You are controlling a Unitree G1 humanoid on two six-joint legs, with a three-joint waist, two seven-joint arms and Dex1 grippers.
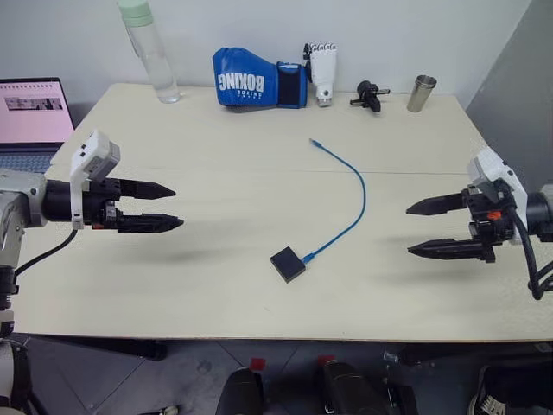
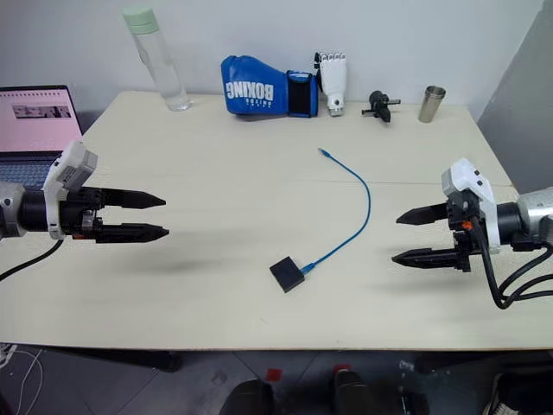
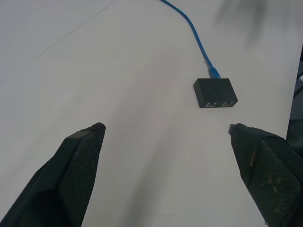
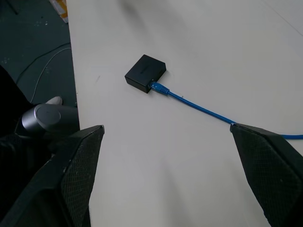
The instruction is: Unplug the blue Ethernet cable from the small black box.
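Note:
The small black box (image 1: 288,264) lies flat on the pale table near its front edge, a little right of centre. The blue Ethernet cable (image 1: 358,201) is plugged into the box's right side and curves away toward the back, its free plug (image 1: 314,142) resting on the tabletop. My left gripper (image 1: 168,207) hovers open over the table's left part, fingers pointing right toward the box. Over the right edge my right gripper (image 1: 416,228) hangs open, pointing left. Both are well clear of box and cable. The left wrist view shows the box (image 3: 215,92) with two ports facing me; the right wrist view shows the plug (image 4: 158,88) seated in it.
Along the table's back edge stand a clear bottle (image 1: 151,52), a blue boxing glove (image 1: 257,83), a white robotic hand (image 1: 323,73), a small black knobbed gadget (image 1: 369,93) and a metal cup (image 1: 421,92). A laptop (image 1: 33,117) sits off the left end.

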